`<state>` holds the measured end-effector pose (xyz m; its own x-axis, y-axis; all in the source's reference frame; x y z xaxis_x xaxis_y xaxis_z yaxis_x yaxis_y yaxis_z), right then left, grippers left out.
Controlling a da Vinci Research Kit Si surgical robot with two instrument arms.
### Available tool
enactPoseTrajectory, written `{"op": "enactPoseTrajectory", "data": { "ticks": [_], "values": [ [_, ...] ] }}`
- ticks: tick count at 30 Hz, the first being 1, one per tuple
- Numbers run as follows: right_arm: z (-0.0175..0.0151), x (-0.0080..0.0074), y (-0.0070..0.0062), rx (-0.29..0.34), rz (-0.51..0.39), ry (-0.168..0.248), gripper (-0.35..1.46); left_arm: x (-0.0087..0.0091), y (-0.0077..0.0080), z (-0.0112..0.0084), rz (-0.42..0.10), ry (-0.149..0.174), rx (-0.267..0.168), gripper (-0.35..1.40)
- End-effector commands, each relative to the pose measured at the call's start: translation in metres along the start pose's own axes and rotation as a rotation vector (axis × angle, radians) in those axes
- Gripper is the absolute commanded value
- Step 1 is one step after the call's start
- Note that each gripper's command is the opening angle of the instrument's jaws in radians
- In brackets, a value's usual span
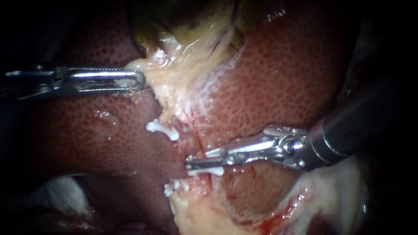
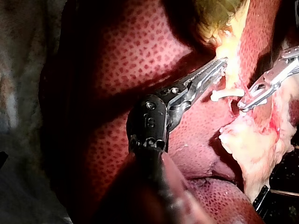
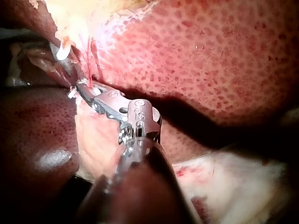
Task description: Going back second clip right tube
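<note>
My right instrument (image 1: pixel 189 164) comes in from the right, its thin jaws slightly parted beside a thin reddish tube (image 1: pixel 197 138). A white clip (image 1: pixel 207 172) sits across that tube just below the jaws, free of them. Another white clip (image 1: pixel 162 129) lies up and to the left on the pale strand, and a third white clip (image 1: pixel 173 188) lies lower down. My left instrument (image 1: pixel 133 81) is shut on the pale gallbladder tissue (image 1: pixel 183 65) and holds it leftward. In the left wrist view, the left instrument's jaws (image 2: pixel 218 66) meet that pale tissue, with the right instrument (image 2: pixel 243 106) beside a white clip (image 2: pixel 226 94).
Dark red mottled liver (image 1: pixel 283 74) surrounds the field on both sides. Pale fatty tissue with fresh red streaks (image 1: pixel 261 213) lies under the right shaft. White gauze (image 1: pixel 61 191) shows at the lower left.
</note>
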<state>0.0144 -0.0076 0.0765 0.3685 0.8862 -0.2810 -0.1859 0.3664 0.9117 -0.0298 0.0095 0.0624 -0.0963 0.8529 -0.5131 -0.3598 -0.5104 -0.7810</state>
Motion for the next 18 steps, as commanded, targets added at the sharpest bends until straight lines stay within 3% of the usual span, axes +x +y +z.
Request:
{"op": "enactPoseTrajectory", "data": {
  "ticks": [1, 8, 10, 11, 13, 15, 18],
  "values": [
    [0.0001, -0.0001, 0.0, 0.004, 0.0, -0.001, -0.35, 0.0, 0.0, 0.0, 0.0, 0.0, 0.001, -0.35],
    [0.0001, -0.0001, -0.0001, 0.024, -0.001, -0.016, -0.35, 0.0, 0.0, -0.0001, 0.0, 0.0, 0.0, -0.35],
    [0.0002, -0.0002, -0.0003, 0.048, -0.002, 0.002, -0.35, 0.0, 0.0, 0.0, 0.0, 0.0, 0.001, -0.35],
    [0.0003, -0.0003, -0.0004, 0.061, -0.004, 0.018, -0.26, 0.0001, 0.0, -0.0001, 0.0, 0.0, 0.0, -0.35],
    [0.0007, -0.0001, -0.0005, 0.088, -0.094, 0.047, 0.15, 0.0, 0.0, 0.0, 0.0, 0.0, 0.001, -0.35],
    [0.0011, 0.0002, -0.0004, 0.098, -0.146, 0.065, 0.38, 0.0001, 0.0, -0.0001, 0.0, 0.0, 0.0, -0.35],
    [0.0019, 0.0008, -0.0001, 0.093, -0.215, 0.071, 0.46, 0.0001, 0.0001, 0.0, 0.0, 0.0, 0.001, -0.35]
  ]
}}
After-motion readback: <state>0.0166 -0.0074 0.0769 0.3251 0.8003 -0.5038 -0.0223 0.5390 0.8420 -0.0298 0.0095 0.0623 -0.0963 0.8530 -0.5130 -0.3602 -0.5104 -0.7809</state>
